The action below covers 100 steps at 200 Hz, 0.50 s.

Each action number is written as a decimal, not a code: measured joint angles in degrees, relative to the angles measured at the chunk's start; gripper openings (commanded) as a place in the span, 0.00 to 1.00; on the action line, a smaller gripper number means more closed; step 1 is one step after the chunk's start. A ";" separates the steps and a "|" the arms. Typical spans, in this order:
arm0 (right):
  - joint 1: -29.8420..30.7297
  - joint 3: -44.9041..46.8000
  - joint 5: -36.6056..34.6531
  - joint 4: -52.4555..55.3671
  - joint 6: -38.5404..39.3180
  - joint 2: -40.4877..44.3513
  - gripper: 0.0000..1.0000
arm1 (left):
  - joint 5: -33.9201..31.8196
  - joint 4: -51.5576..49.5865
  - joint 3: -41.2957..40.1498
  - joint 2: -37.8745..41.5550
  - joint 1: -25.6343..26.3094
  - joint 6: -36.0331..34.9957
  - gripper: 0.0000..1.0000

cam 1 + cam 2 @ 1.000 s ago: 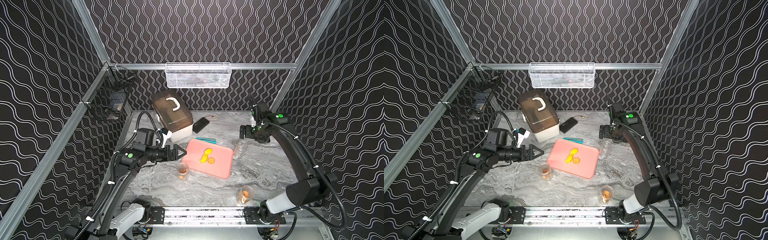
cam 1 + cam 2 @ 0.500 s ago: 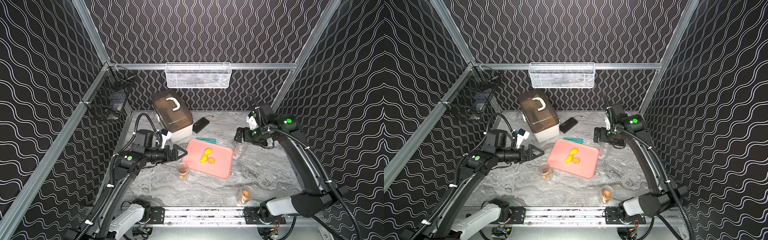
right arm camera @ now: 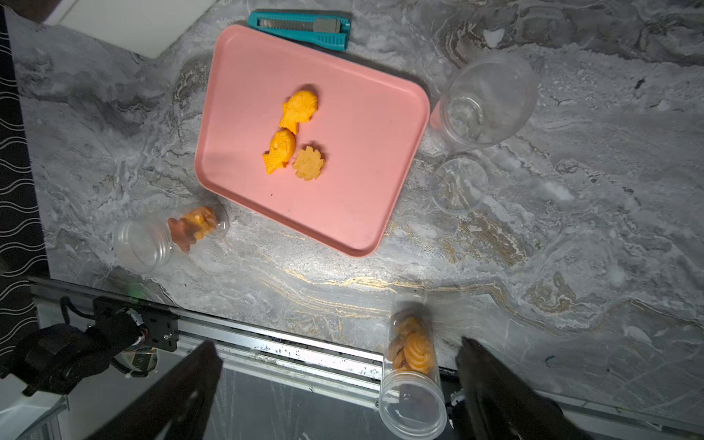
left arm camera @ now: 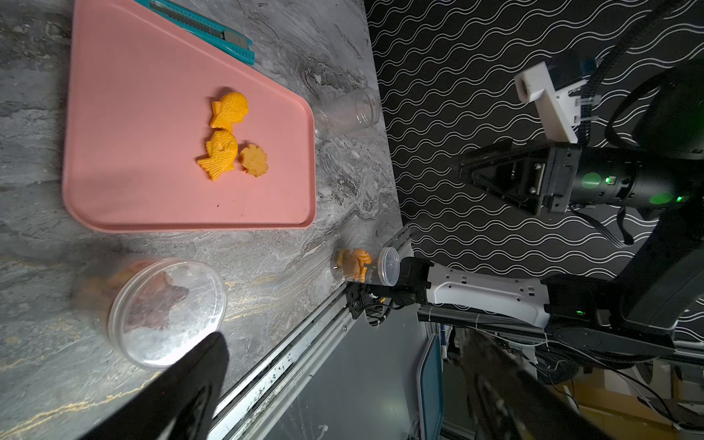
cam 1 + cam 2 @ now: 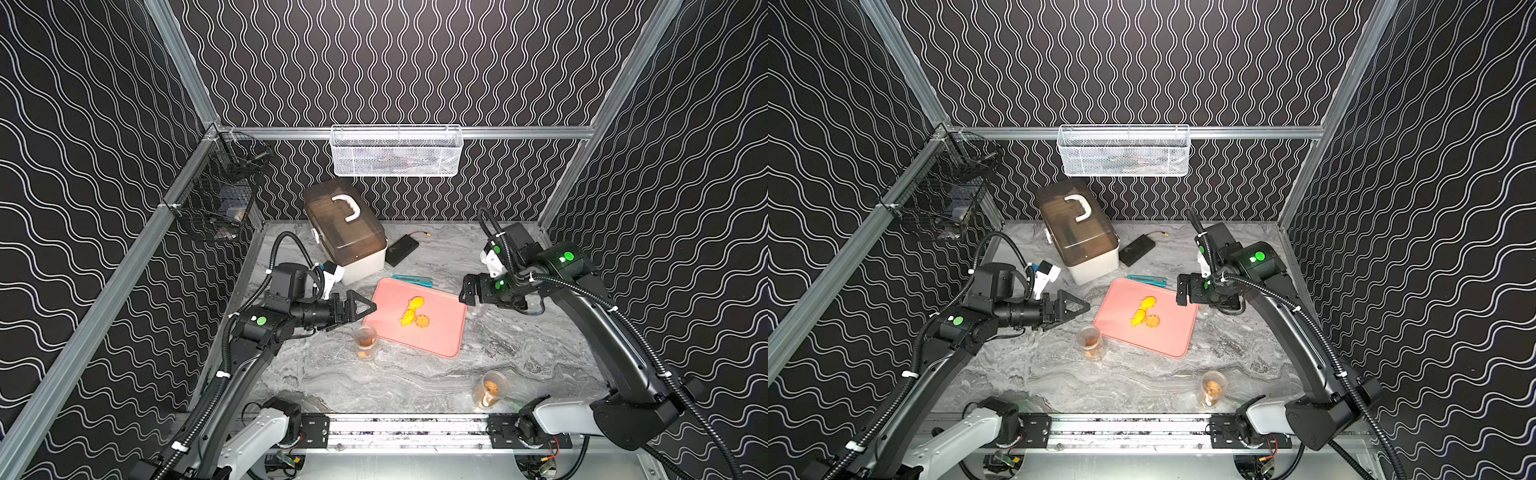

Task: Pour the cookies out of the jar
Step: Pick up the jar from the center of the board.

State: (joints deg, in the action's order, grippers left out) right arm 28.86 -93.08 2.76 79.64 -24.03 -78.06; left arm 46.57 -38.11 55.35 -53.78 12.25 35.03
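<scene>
Left jaws and right jaws hung spread wide, empty, above the grey marbled tabletop (image 5: 415, 382). Three cookies (image 5: 413, 316) lay on the pink tray (image 5: 440, 338), an empty jar (image 3: 487, 99) just beside it, filled jars (image 5: 365, 341) nearby. Black wavy-patterned walls (image 5: 415, 62) enclosed everything.

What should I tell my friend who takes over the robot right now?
Left claw: open, empty, beside the pink tray.
Right claw: open, empty, near the empty jar.
Done: three cookies lie on the tray; the empty jar stands beside it, lid off on the table.
Left: two jars hold cookies, one by the tray, one by the front rail; both look capped.
</scene>
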 measured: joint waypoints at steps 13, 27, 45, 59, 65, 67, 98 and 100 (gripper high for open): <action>0.63 1.22 -1.05 0.42 -0.72 0.33 1.00 | 0.35 0.76 -0.83 0.00 0.00 1.16 0.99; 1.57 3.37 -1.18 0.68 -1.66 0.79 1.00 | 0.63 2.01 -1.79 0.00 0.02 1.38 0.99; 2.27 6.97 -2.12 0.96 -3.02 2.03 1.00 | 1.18 3.30 -3.04 0.00 0.11 2.69 0.99; 2.95 9.77 -3.06 1.53 -4.26 2.71 1.00 | 1.25 4.26 -3.91 0.00 0.26 2.84 0.99; 3.45 10.67 -3.43 1.88 -5.05 2.71 1.00 | 1.27 4.63 -4.09 0.00 0.42 2.97 0.99; 3.67 10.99 -3.41 2.01 -5.29 2.71 1.00 | 1.27 4.72 -4.15 0.00 0.46 2.99 0.99; 7.23 14.36 -4.98 3.58 -9.53 4.02 1.00 | 1.60 6.14 -4.92 -0.31 0.79 3.93 0.99; 7.41 14.51 -5.07 3.72 -9.86 4.17 1.00 | 1.60 6.23 -4.94 -0.35 0.81 3.93 0.99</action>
State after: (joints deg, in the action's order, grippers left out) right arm 36.27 -78.56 -2.31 83.35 -33.89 -73.89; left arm 48.16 -31.88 50.41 -54.13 13.06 38.96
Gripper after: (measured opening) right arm 0.995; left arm 0.989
